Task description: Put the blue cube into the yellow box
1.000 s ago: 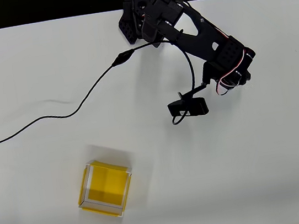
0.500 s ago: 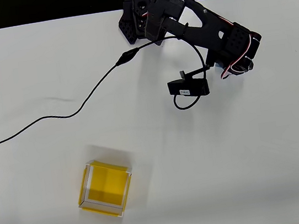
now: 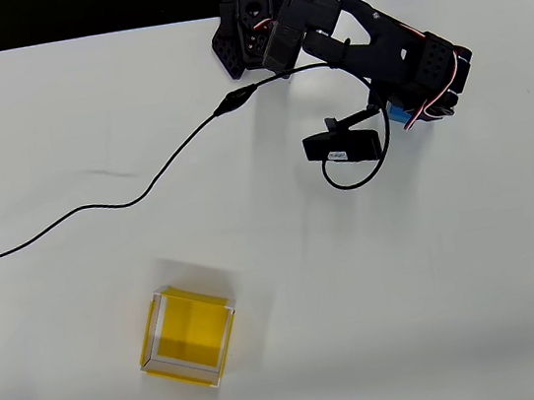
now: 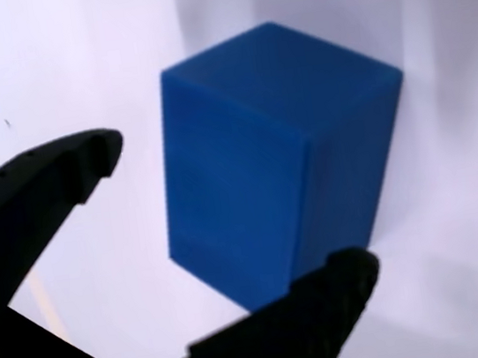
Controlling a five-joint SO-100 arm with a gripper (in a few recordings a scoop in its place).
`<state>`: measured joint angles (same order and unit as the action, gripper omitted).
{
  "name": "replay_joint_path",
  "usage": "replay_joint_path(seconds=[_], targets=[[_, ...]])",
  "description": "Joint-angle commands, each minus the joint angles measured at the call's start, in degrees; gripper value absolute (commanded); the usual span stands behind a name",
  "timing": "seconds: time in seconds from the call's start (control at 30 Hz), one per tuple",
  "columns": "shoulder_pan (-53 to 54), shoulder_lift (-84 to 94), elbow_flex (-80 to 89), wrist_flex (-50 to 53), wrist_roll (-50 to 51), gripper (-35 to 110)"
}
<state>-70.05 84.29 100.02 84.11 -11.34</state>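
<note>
At the upper right of the overhead view my black arm point(image 3: 364, 42) reaches out from its base at the top edge of the white bench point(image 3: 476, 270), and my fingers point(image 3: 424, 116) hang at its far end, just over the blue cube point(image 3: 403, 118). From above, the cube shows as a small blue sliver peeking out beside my wrist, the rest of it covered by my arm.

Up close in the wrist view, the blue cube point(image 4: 276, 156) stands upright on the bench, slightly oblong, filling the middle of the frame. My fingers point(image 4: 236, 219) are spread apart: one black fingertip point(image 4: 85, 160) sits to the left of the cube with a clear strip of white bench between them, and the other fingertip point(image 4: 342, 276) crosses in front of the cube's lower right corner. Whether that lower fingertip touches the cube I cannot tell. I am grasping nothing.

Toward the lower left of the overhead view the yellow box point(image 3: 155, 325) sits open-topped on the bench, turned a little askew, well apart from the cube and from me. A thin black cable point(image 3: 146, 187) trails across the bench from my arm to the left edge of the frame.
</note>
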Motion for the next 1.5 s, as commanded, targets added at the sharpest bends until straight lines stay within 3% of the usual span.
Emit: replay_joint_path(seconds=[0.0, 0.4, 1.0, 1.47], targets=[[-1.41, 1.32, -0.62, -0.62, -0.44, 46], [-1.85, -2.81, 1.41, -6.94, -0.7, 41], [-2.55, -5.98, 0.97, -9.67, -1.49, 13], [8.0, 0.79, -4.57, -5.45, -12.83, 11]])
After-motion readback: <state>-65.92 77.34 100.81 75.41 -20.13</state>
